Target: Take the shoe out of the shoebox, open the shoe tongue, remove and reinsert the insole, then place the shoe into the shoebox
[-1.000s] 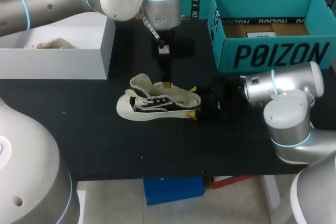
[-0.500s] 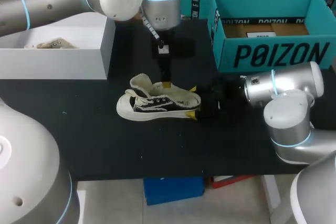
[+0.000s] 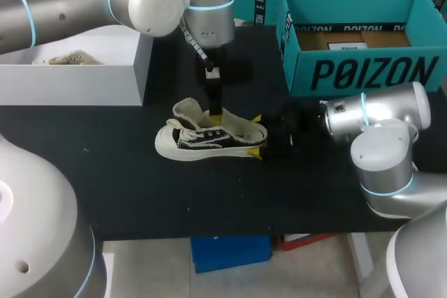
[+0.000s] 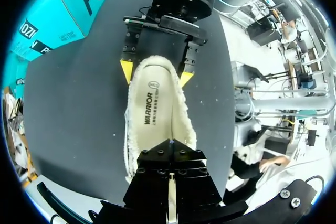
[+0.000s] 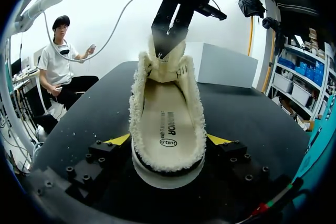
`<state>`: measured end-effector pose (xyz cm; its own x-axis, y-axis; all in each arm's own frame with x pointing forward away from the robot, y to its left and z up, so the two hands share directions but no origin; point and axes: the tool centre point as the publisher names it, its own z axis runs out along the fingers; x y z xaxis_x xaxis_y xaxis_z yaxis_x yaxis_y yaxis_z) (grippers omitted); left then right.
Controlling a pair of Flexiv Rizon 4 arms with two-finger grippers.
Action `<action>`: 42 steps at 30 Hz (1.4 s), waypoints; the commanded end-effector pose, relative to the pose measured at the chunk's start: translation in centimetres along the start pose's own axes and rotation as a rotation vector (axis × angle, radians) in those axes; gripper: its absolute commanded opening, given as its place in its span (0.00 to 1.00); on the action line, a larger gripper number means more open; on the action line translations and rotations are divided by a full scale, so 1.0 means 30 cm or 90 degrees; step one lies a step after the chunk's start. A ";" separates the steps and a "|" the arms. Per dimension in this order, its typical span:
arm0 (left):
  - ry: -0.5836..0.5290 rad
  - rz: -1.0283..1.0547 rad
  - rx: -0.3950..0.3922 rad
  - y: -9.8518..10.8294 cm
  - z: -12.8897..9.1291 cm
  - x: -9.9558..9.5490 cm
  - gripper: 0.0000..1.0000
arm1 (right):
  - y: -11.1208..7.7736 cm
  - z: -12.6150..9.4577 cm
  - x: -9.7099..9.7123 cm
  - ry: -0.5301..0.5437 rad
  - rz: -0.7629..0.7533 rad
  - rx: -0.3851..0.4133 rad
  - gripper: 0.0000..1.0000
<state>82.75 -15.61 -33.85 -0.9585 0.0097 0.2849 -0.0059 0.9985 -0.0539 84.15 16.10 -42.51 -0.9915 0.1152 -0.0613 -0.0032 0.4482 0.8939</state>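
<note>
A black low sneaker with cream fleece lining (image 3: pixel 209 137) lies on the black table, toe to the left, with its white insole (image 4: pixel 152 108) inside. My right gripper (image 3: pixel 257 135) has its yellow fingertips pressed on both sides of the heel (image 5: pixel 168 169), shut on the shoe. My left gripper (image 3: pixel 216 114) hangs straight down over the shoe's opening, fingers shut, their tips a little short of the raised tongue (image 5: pixel 164 59). In the left wrist view its closed fingers (image 4: pixel 169 182) hide the tongue and the front of the shoe.
A teal shoebox (image 3: pixel 363 68) stands open at the back right, close behind my right arm. An open white box (image 3: pixel 77 68) with something pale inside sits at the back left. Bare black tabletop (image 3: pixel 209 193) lies in front of the shoe.
My left arm has shifted slightly to the left, carrying its shut fingers toward the toe end. Shoe and right gripper have stayed in place.
</note>
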 end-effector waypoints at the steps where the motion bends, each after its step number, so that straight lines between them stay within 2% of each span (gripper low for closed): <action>1: 0.003 -0.001 0.011 0.014 0.045 -0.006 0.00 | 0.001 0.000 -0.002 0.000 0.001 0.001 0.00; 18: 0.030 0.004 0.034 0.020 0.161 0.014 0.00 | 0.001 0.000 -0.002 0.000 0.001 0.001 0.00; 42: 0.027 -0.024 0.056 0.033 0.262 0.021 0.00 | 0.001 0.000 -0.002 0.000 0.001 0.001 0.00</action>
<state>80.44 -15.01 -40.80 -0.9418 -0.0225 0.3355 -0.0669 0.9903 -0.1216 84.10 16.10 -42.54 -0.9915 0.1145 -0.0613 -0.0035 0.4486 0.8937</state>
